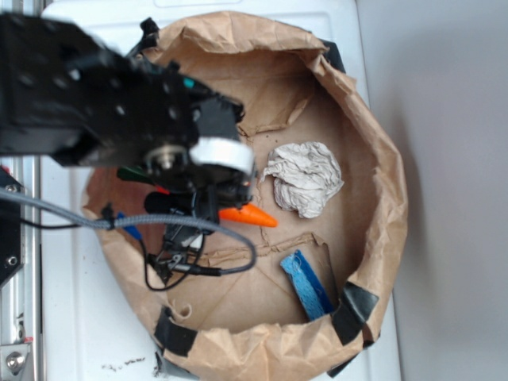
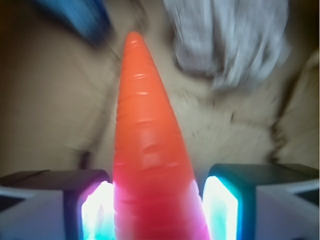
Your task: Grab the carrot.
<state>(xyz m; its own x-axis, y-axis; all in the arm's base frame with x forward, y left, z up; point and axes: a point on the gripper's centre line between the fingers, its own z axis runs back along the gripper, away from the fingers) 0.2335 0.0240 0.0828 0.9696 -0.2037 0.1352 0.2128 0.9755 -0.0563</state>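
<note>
Exterior view: a brown paper bag (image 1: 381, 159), its walls rolled down into a raised rim, forms a shallow basin on a white surface (image 1: 79, 317). The black arm reaches in from the left, and its gripper (image 1: 208, 208) sits over the basin's left-centre floor. The carrot (image 1: 250, 215) projects from beneath the gripper, its orange tip pointing right toward open floor. A crumpled white paper ball (image 1: 305, 178) lies just beyond and above the tip, apart from it. A blue strip (image 1: 306, 283) lies near the lower right wall, beside a black tape patch (image 1: 355, 310) on the rim. Bare floor lies between carrot tip, strip and right wall; the left wall stands close behind the arm's cables.

Wrist view: the carrot (image 2: 150, 165) fills the gap between the two fingers (image 2: 95, 210), whose lit pads press its thick end on both sides, so the jaws are narrowed onto it. The paper ball (image 2: 230, 40) appears blurred at upper right, the blue strip (image 2: 80, 17) at upper left.
</note>
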